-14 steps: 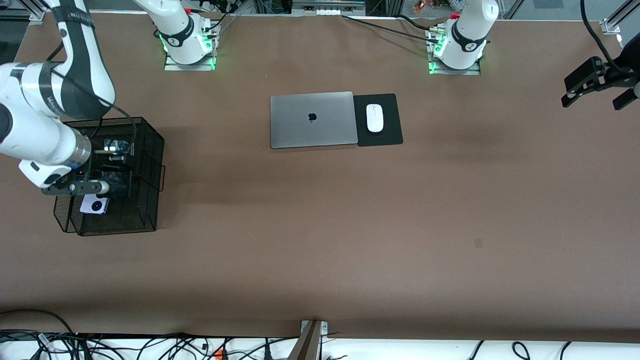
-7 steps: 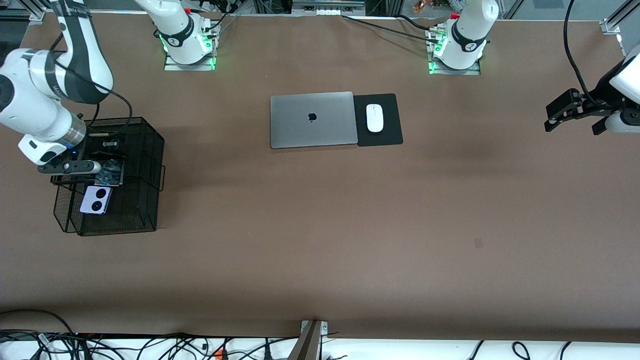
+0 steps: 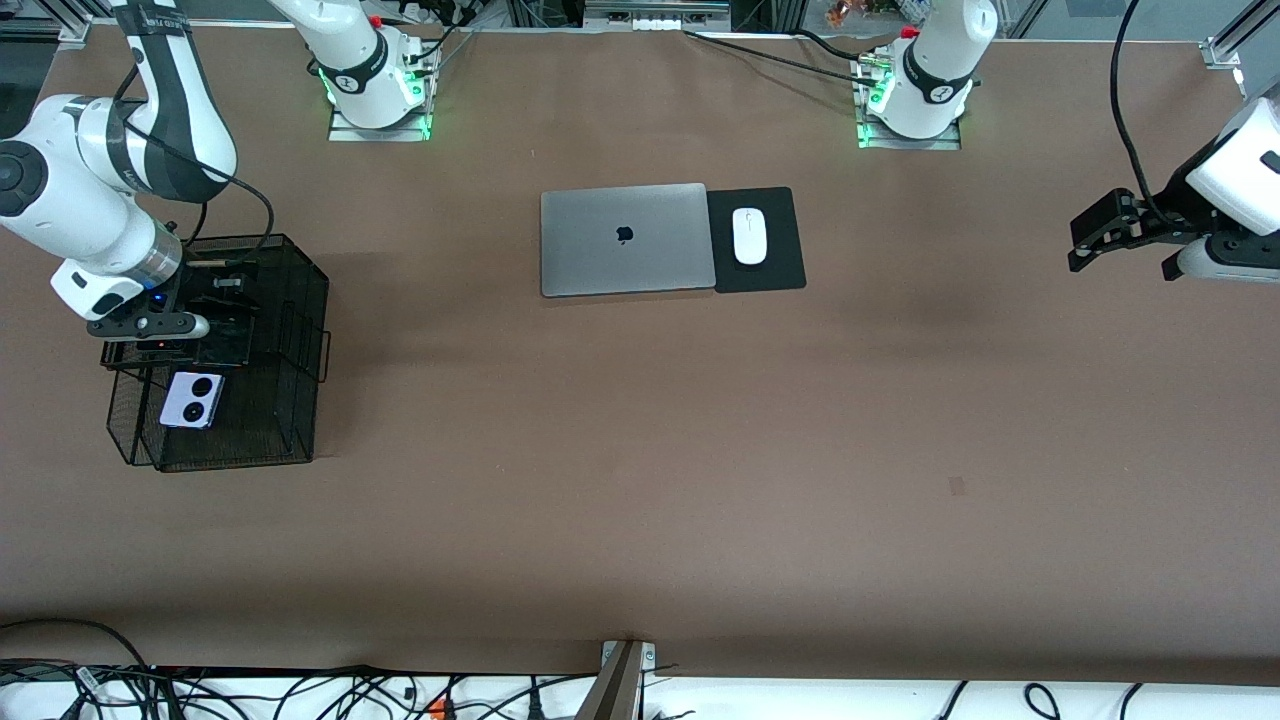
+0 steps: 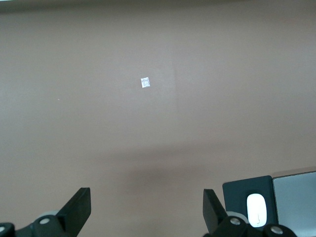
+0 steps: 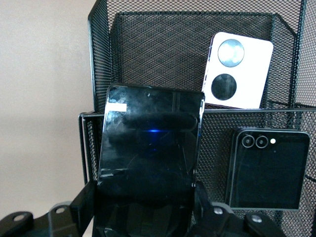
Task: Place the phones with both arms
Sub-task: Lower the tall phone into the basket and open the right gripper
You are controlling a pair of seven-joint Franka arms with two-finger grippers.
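Observation:
At the right arm's end stands a black mesh basket (image 3: 296,440) (image 5: 148,39). My right gripper (image 3: 205,330) (image 5: 144,197) hangs over it, shut on the long black slab phone (image 3: 228,342) (image 5: 148,148), one finger on each long edge. The lilac-white phone (image 3: 190,400) (image 5: 237,71) with two black circles leans in the compartment nearest the front camera. The small square black folded phone (image 5: 269,168) sits in the compartment beside it; in the front view the right gripper hides it. My left gripper (image 3: 1085,242) (image 4: 146,202) hovers open and empty over bare table at the left arm's end.
A closed silver laptop (image 3: 625,240) (image 4: 296,197) lies mid-table toward the robots' bases. Beside it a white mouse (image 3: 749,236) (image 4: 256,208) rests on a black pad (image 3: 782,272). A small white tag (image 4: 145,82) lies on the brown table. Cables run along the table's near edge.
My right gripper has lowered the long black phone and carried it over the basket toward the bases. My left gripper has come in from the table's end, still open.

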